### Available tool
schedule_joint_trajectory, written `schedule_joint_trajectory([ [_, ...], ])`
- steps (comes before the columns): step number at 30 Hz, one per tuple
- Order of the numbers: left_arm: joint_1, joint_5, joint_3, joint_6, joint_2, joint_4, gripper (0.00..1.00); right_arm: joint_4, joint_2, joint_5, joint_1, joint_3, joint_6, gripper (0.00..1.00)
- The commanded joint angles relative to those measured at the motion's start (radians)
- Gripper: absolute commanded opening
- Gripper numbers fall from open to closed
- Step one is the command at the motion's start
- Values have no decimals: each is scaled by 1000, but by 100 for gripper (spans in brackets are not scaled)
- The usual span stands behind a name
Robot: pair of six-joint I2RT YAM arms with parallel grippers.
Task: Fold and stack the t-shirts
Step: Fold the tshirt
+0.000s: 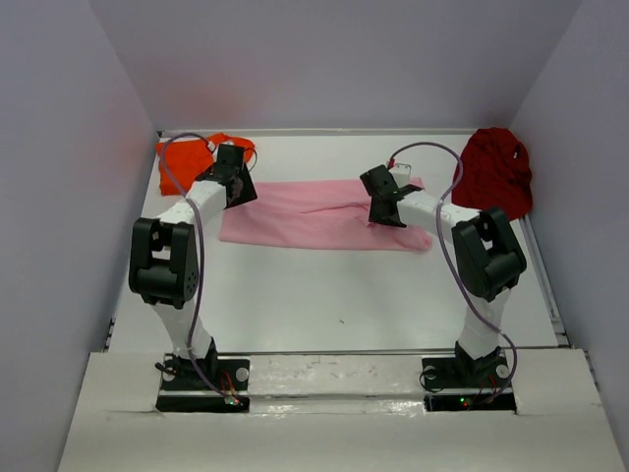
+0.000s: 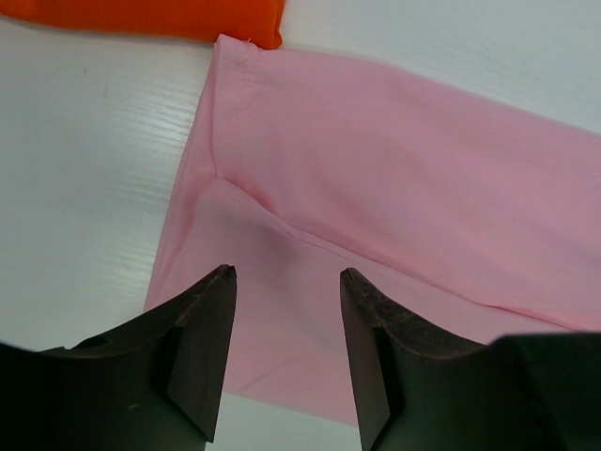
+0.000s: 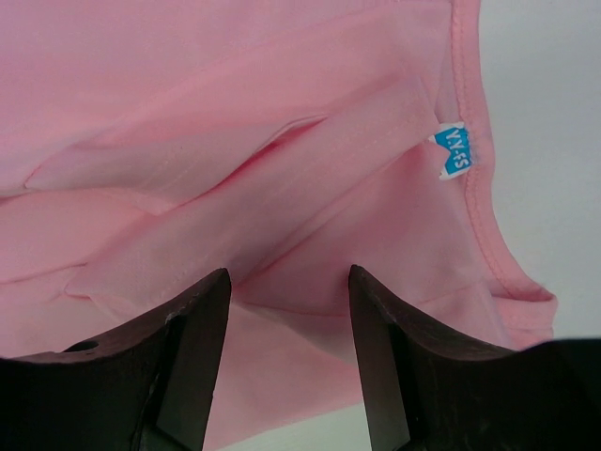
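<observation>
The light pink t-shirt (image 1: 319, 213) lies folded into a long band across the middle of the table. My left gripper (image 1: 239, 183) is open and empty just above its left end (image 2: 376, 178). My right gripper (image 1: 384, 200) is open and empty above its right end, near the collar with a blue label (image 3: 452, 150). The bright orange t-shirt (image 1: 193, 157) lies folded at the back left; its edge shows in the left wrist view (image 2: 150, 17). The dark red t-shirt (image 1: 494, 170) lies bunched at the back right.
White walls enclose the table on the left, back and right. The table surface (image 1: 324, 295) between the pink shirt and the arm bases is bare white.
</observation>
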Motion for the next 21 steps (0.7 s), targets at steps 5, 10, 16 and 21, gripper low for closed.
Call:
schedule_joint_trajectory([
  [5,-18,-89,-66,30,-357,50,59,-9,83,-144,-101,97,38,59],
  [10,-25,-150,-217,41,-564,149,63,-13,109,-169,-123,111,32,58],
  [16,-25,-144,-215,46,-583,156,64,-40,161,-186,-132,221,6,57],
  [21,-27,-120,-257,40,-597,180,64,-68,258,-211,-132,371,-49,57],
])
